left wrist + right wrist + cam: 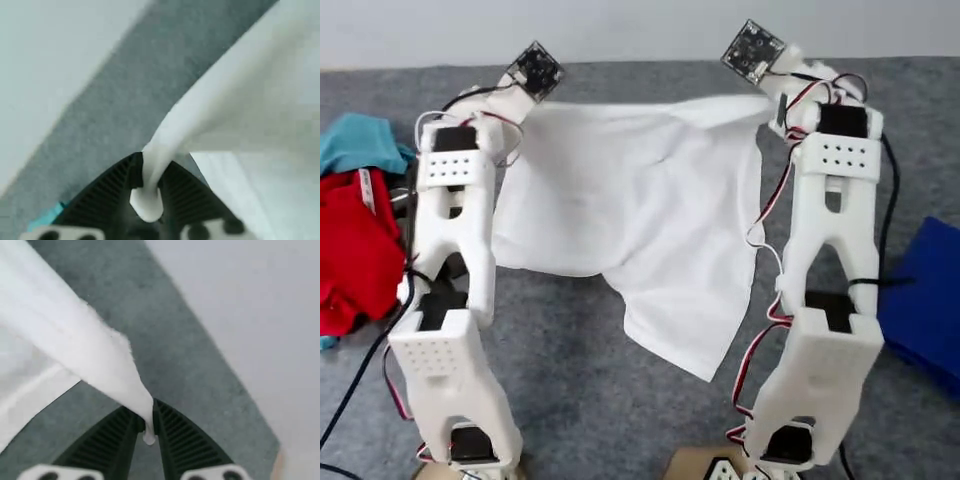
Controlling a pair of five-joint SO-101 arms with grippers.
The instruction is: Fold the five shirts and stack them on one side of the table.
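White shirt (pixel 640 200) sits mid-table toward the far edge, strung betw. both arms. L gripper (pixel 151 170) has its jaws pinched on one top corner of the cloth, and R gripper (pixel 148 424) has its jaws nipped tight on the other, a nub of fabric poking through each.

Progress, as I read it: early. Blue shirt (pixel 925 300) lies flat at the right edge of the table (pixel 570 400) and looks folded already, so prob. the start of the stack. Red shirt (pixel 355 250) and teal shirt (pixel 360 140) are heaped loose at the left edge, not yet folded. White one is mid-handling with no neat fold yet. Can't make out a fifth.

The shirt's held edge and long axis run left-right, roughly parallel w/ the far edge. The body spreads toward the near edge, w/ one flap pointing to the near-right. Can't tell collar from hem
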